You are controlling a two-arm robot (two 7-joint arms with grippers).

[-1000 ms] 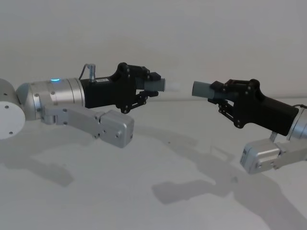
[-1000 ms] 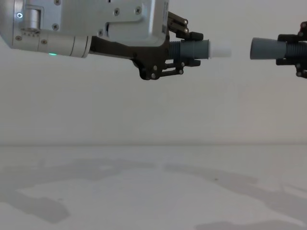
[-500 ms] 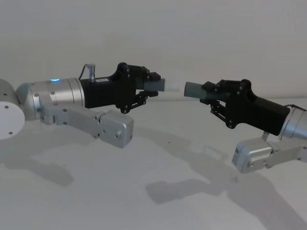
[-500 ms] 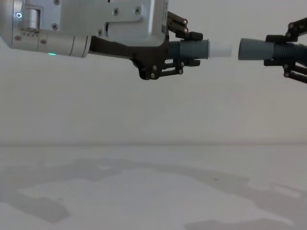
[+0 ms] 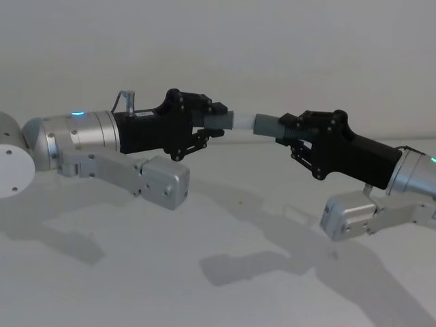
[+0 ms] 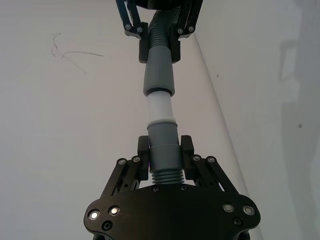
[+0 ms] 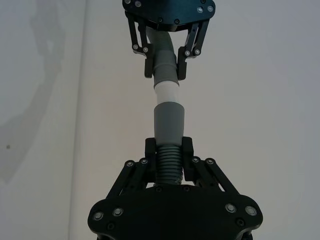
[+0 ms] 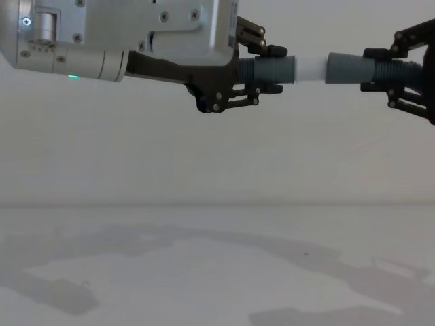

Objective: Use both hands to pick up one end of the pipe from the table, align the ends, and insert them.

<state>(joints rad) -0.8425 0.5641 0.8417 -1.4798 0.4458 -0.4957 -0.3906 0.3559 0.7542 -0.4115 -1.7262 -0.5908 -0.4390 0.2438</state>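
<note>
Both pipe pieces are held in the air above the white table. My left gripper is shut on the grey piece that carries the white tip. Opposite it, my right gripper is shut on the other grey piece. The white tip reaches the hollow mouth of that piece, with a short stretch of white showing between the grey parts. In the right wrist view the white tip and the grey mouth meet at a slight angle.
The thick silver left arm reaches in from the left, its camera block hanging below. The right arm's silver block hangs low at the right. A plain white wall stands behind; arm shadows lie on the table.
My right gripper has moved left with its grey piece, closing the gap until the mouth meets the white tip. The left gripper has stayed in place.
</note>
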